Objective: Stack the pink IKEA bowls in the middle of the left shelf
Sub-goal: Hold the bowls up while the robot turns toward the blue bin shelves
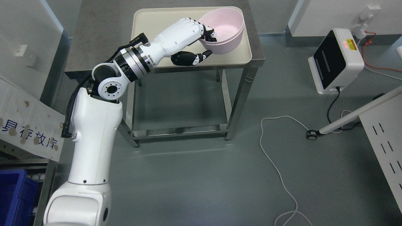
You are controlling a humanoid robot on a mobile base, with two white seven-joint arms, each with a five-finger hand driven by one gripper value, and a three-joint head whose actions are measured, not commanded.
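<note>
A stack of pink bowls [224,29] is held tilted above the cream tray [147,25] on a steel table [256,47]. It looks like two nested bowls. My left hand [205,44] grips the near-left rim: its fingers [209,33] hook inside the bowl and the thumb [201,57] presses below the outer wall. The left arm reaches up from the lower left. The right arm is out of the picture.
A white device with a black screen [334,61] stands on the floor at right, with cables [276,163] trailing over the floor. A white perforated panel [386,147] is at far right. A blue bin [15,194] and a labelled shelf board [28,125] are at lower left.
</note>
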